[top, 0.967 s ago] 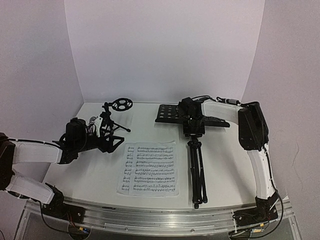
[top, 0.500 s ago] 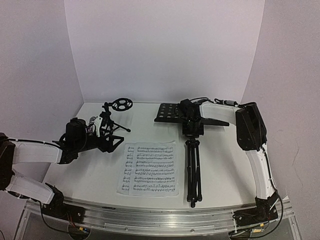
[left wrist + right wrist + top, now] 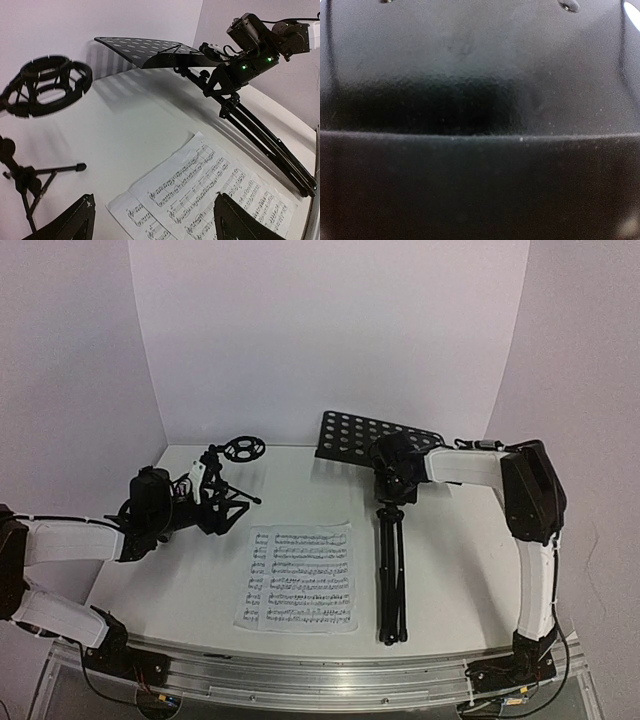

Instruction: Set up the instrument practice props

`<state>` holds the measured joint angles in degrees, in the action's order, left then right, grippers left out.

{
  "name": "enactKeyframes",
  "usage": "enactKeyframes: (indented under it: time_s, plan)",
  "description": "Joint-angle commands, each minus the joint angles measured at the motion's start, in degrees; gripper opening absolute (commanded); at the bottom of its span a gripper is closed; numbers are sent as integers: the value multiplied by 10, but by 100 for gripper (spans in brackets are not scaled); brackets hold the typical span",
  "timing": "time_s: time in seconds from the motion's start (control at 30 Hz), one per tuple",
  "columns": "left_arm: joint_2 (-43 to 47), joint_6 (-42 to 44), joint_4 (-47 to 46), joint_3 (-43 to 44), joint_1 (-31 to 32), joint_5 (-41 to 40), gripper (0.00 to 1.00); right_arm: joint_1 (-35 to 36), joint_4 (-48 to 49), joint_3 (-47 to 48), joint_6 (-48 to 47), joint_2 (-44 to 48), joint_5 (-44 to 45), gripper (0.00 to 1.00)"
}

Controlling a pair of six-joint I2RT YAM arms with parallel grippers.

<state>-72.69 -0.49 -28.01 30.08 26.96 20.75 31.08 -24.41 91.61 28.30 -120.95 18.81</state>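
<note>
Slowly, I should tip the music stand [image 3: 390,570] up, my right gripper [image 3: 388,495] pinching its neck, feet on the table [image 3: 450,570]. My left gripper [image 3: 152,212] is spread beside the mic stand [image 3: 222,490].

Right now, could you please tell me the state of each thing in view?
Music stand: legs folded, tilted, tray raised.
Mic stand: standing, ring holder empty.
Sheet-music pages: flat, overlapping.
Left jaws: open, empty.
Right jaws: shut on music stand.
</note>
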Motion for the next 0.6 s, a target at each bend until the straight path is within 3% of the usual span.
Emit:
enactKeyframes:
  time_s: [0.0,0.33,0.57]
  plan:
    - [-16,23,-46,44,2,31,80,1,251,14,-53,152,52,0]
    - [-115,13,-62,169,50,75,76,7,412,42,-138,215,44,0]
    - [-267,-18,-90,312,116,74,69,20,486,45,-155,211,49,0]
